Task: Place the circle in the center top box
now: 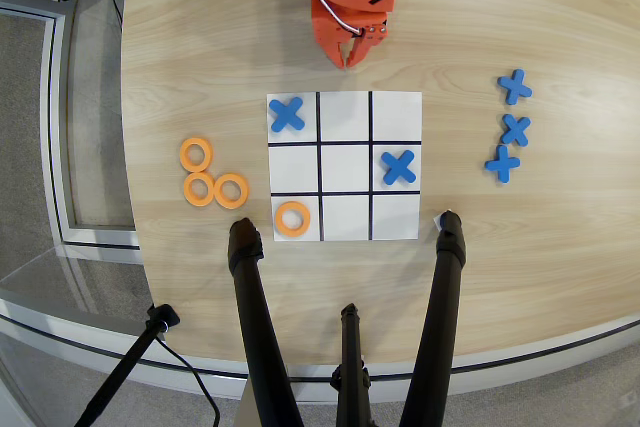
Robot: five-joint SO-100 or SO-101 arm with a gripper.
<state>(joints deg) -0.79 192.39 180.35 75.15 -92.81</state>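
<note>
Three orange rings lie on the table left of the grid: one (196,154) farther up, two (199,189) (231,190) side by side below it. Another orange ring (292,218) lies in the grid's bottom left cell as the overhead view shows it. The middle cell (345,217) of the row nearest the black tripod legs is bare white. My orange gripper (352,55) hangs above the grid's far edge, away from all rings, with its jaws together and nothing in them.
Blue crosses lie in the grid's upper left cell (287,114) and middle right cell (398,166). Three more crosses (514,129) lie on the table at the right. Black tripod legs (255,317) (440,317) rise from the near table edge, close to the grid's bottom row.
</note>
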